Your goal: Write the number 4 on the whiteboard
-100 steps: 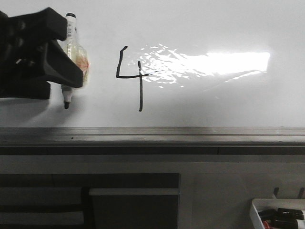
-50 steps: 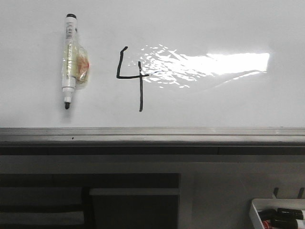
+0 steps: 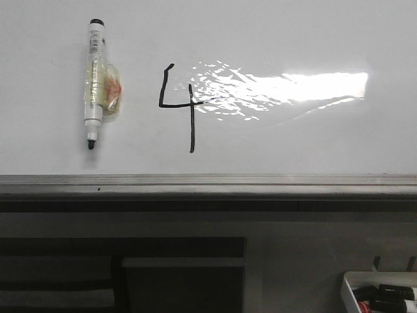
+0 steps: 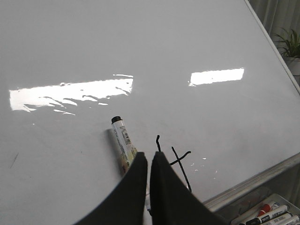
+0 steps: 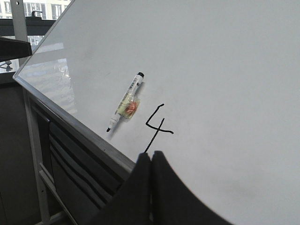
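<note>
The whiteboard (image 3: 313,39) fills the upper front view, with a glare patch and a grey edge rail (image 3: 208,186) below. A black open-topped number 4 (image 3: 181,104) is drawn on it, left of the glare. A white marker pen (image 3: 96,81) with a black tip lies on the board left of the 4, held by nothing. The 4 (image 4: 173,159) and marker (image 4: 123,143) also show in the left wrist view, just beyond my left gripper (image 4: 149,155), which is shut and empty. My right gripper (image 5: 151,155) is shut and empty, back from the board; the 4 (image 5: 157,126) and marker (image 5: 126,103) lie beyond it.
A small white tray (image 3: 352,293) with several markers sits at the lower right in the front view, and shows in the left wrist view (image 4: 267,214). Dark panels and a cabinet (image 3: 182,280) lie below the rail. A plant (image 4: 288,47) stands past the board's far edge.
Earlier my left gripper was at the marker on the board's left. It let go and withdrew out of the front view. The marker and the 4 have not moved.
</note>
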`<state>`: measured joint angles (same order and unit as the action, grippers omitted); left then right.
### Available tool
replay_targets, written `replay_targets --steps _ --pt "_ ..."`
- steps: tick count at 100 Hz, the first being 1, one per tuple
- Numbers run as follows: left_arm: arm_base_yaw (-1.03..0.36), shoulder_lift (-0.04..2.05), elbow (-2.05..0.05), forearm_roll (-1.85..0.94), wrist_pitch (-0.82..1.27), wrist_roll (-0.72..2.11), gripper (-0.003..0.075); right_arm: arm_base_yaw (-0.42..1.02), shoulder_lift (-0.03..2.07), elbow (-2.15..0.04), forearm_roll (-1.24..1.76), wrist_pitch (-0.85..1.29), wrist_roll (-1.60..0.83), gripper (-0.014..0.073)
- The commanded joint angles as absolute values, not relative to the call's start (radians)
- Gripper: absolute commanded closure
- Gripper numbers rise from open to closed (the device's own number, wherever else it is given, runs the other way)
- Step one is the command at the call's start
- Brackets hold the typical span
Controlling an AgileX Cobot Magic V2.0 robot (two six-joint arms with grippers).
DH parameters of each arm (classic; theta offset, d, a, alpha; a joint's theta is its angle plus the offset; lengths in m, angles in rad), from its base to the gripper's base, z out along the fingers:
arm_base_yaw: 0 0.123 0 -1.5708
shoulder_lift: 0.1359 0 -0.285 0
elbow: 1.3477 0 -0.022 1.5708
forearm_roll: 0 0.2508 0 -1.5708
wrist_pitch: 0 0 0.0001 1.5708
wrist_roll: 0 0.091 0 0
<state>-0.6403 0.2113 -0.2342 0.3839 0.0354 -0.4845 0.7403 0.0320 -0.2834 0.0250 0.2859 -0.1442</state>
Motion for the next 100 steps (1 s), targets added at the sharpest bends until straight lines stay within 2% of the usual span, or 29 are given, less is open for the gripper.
replay_targets --steps 1,59,80,100 --pt "-0.637 0.218 -0.260 0.390 -0.041 -0.484 0.0741 0.735 0.039 -0.306 0.015 0.208 -0.157 0.0656" --pt "-0.637 0.218 -0.260 0.390 -0.041 -0.484 0.0741 0.735 0.039 -0.306 0.015 0.207 -0.157 0.0656" --pt "-0.602 0.218 -0.260 0.213 -0.010 -0.479 0.0741 0.735 0.039 -0.306 0.015 0.207 -0.157 0.0656" --pt "-0.458 0.218 -0.260 0.068 -0.027 -0.095 0.0741 0.735 0.039 -0.306 0.015 0.207 -0.157 0.0656"
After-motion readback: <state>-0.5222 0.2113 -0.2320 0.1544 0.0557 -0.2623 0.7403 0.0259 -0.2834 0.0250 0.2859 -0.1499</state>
